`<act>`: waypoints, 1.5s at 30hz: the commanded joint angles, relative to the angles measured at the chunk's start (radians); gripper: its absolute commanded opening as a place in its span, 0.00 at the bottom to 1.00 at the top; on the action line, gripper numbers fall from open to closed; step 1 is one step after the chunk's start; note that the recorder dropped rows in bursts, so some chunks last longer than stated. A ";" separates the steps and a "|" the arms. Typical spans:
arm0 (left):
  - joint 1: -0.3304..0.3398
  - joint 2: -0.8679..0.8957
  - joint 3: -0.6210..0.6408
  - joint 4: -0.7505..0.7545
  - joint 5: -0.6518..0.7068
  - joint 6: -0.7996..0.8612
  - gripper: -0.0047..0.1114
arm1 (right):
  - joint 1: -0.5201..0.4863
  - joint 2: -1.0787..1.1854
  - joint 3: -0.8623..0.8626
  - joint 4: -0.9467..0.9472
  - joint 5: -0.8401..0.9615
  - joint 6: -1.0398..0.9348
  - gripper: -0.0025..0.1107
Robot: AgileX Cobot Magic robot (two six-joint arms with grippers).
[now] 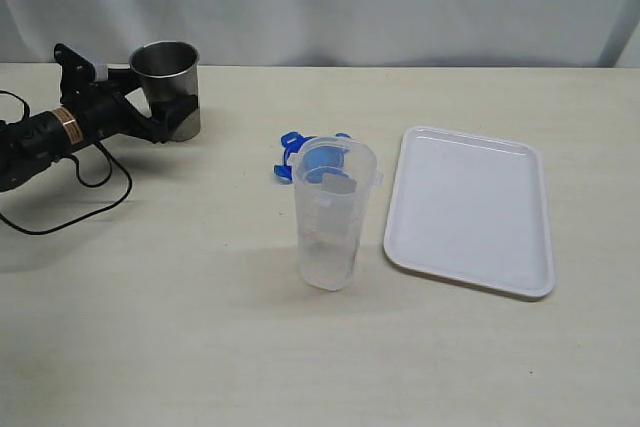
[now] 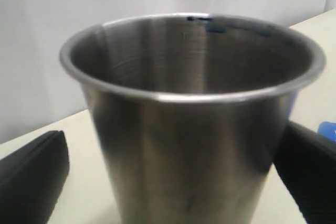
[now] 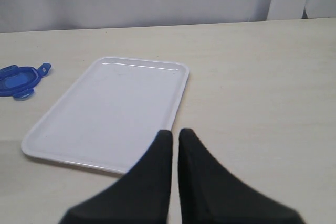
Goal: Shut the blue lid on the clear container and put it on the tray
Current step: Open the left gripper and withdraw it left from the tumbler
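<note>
The clear container (image 1: 335,217) stands upright and lidless near the table's middle. Just behind it the blue lid (image 1: 312,155) lies flat on the table, also seen as the blue lid (image 3: 18,80) in the right wrist view. The white tray (image 1: 470,207) lies empty to the container's right. My left gripper (image 1: 160,97) is at the far left, open, its fingers (image 2: 31,177) standing either side of a steel cup (image 2: 194,119), with a gap on one side. My right gripper (image 3: 175,132) is shut on nothing, hovering near the tray (image 3: 110,114); it is out of the exterior view.
The steel cup (image 1: 167,87) stands at the back left of the table. A black cable (image 1: 90,187) loops on the table below the left arm. A pale curtain hangs behind the table's far edge.
</note>
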 commanded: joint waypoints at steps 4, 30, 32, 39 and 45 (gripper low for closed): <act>0.014 -0.011 0.002 0.070 -0.100 -0.026 0.89 | -0.003 -0.005 -0.003 -0.003 -0.014 -0.002 0.06; 0.110 -0.014 0.002 0.322 -0.161 -0.136 0.89 | -0.003 -0.005 -0.003 -0.003 -0.014 -0.002 0.06; 0.131 -0.018 0.002 0.362 -0.161 -0.155 0.89 | -0.003 -0.005 -0.003 -0.003 -0.014 -0.002 0.06; 0.195 -0.043 0.002 0.465 -0.161 -0.229 0.89 | -0.003 -0.005 -0.003 -0.003 -0.014 -0.002 0.06; 0.198 -0.150 0.002 0.649 -0.161 -0.427 0.89 | -0.003 -0.005 -0.003 -0.003 -0.014 -0.002 0.06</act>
